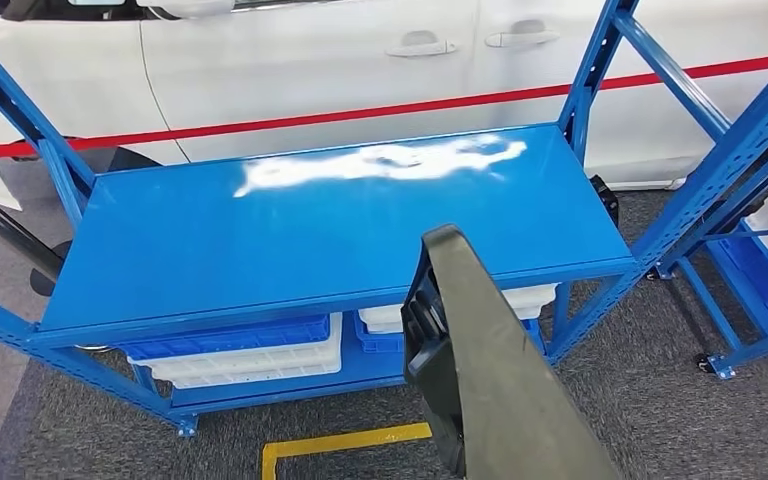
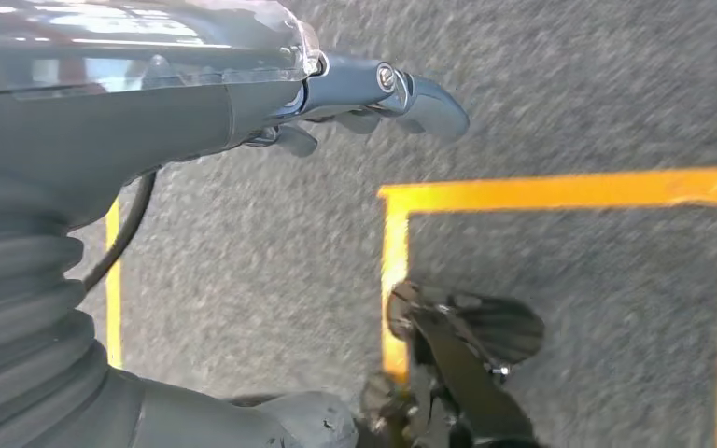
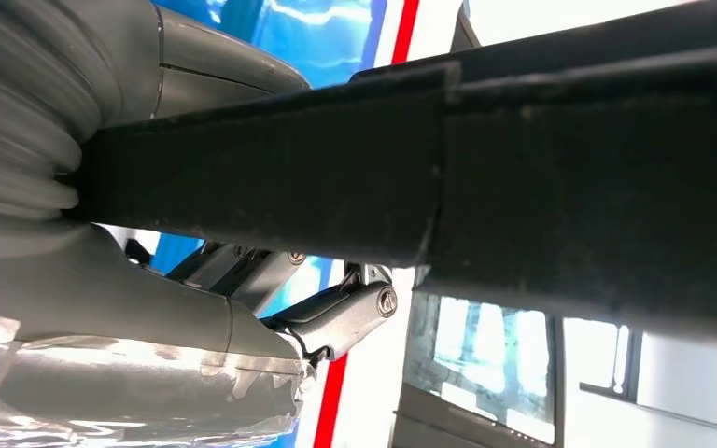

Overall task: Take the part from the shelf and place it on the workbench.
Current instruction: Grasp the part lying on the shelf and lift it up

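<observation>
A blue metal rack [image 1: 340, 225] stands on grey carpet [image 1: 620, 360], its top board shining with a white glare. White and blue bins [image 1: 245, 355] sit on the lower level. Behind it is a white car [image 1: 360, 70], with a red tape [image 1: 310, 118] stretched across in front of it. Yellow floor lines [image 1: 345, 442] mark the carpet near the rack. A second blue rack [image 1: 750, 200] stands to the right.

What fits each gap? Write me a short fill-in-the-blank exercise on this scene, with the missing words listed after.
1. The ____ robot hand grips the long dark grey part.
2. The taped line on the grey carpet floor is ____.
3. Behind the blue metal shelf stands a white ____ with door handles.

Missing words: right; yellow; car.
</observation>
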You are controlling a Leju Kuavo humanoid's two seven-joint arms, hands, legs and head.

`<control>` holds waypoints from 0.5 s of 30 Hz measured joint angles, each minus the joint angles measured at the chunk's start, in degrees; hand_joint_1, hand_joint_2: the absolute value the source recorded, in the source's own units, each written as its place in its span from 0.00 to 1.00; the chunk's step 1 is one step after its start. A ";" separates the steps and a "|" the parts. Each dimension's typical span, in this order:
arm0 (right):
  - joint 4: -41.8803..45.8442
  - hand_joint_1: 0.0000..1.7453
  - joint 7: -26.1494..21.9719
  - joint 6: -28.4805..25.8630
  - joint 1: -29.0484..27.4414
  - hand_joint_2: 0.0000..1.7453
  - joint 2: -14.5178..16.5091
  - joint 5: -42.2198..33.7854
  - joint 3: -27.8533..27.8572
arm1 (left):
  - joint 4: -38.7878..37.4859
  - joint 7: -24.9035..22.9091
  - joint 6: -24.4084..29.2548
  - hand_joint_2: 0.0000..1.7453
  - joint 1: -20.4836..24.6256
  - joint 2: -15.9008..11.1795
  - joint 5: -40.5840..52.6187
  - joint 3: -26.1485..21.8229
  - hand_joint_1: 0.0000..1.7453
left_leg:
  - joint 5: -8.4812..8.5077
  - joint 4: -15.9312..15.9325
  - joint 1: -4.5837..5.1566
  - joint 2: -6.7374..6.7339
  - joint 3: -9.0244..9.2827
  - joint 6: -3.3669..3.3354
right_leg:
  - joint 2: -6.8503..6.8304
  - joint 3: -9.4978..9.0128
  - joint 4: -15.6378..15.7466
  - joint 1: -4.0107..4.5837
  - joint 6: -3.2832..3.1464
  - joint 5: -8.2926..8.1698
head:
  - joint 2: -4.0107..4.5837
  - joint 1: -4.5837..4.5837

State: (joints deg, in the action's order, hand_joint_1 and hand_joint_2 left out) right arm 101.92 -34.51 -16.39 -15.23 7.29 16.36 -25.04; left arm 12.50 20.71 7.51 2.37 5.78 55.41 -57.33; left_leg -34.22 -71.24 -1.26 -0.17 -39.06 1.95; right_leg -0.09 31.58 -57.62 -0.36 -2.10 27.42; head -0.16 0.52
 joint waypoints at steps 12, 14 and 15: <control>0.26 1.00 -0.58 -1.38 -0.85 1.00 -2.44 2.72 -3.08 | 0.10 -0.93 -0.10 1.00 0.66 -0.26 0.81 -0.33 0.00 | 4.62 15.30 1.21 -0.14 12.95 -3.33 | -0.05 5.49 -2.25 0.53 2.22 -2.81 | -0.01 -0.23; 0.32 1.00 -0.57 -1.89 -1.36 1.00 -3.04 2.84 -3.46 | 0.10 -1.02 -0.07 1.00 0.73 -0.25 0.81 -0.41 0.00 | 6.09 15.52 0.98 -0.38 11.40 -3.85 | 0.12 7.17 -7.12 0.19 2.86 2.65 | -0.01 -0.04; 0.33 1.00 -0.57 -1.95 -1.55 1.00 -3.26 2.86 -3.61 | 0.11 -1.04 -0.06 1.00 0.73 -0.25 0.81 -0.43 0.00 | 6.72 15.43 0.97 -0.44 10.51 -3.93 | 0.11 8.07 -10.80 0.01 3.15 5.34 | -0.01 0.11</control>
State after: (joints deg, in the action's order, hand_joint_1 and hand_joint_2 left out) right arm 102.25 -35.08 -18.34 -16.78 4.03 19.22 -28.65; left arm 12.61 19.68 7.45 3.09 5.53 56.22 -57.76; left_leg -27.50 -55.80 -0.29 -0.62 -28.54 -1.98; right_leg 0.02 39.65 -68.42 -0.35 1.05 32.76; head -0.16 0.63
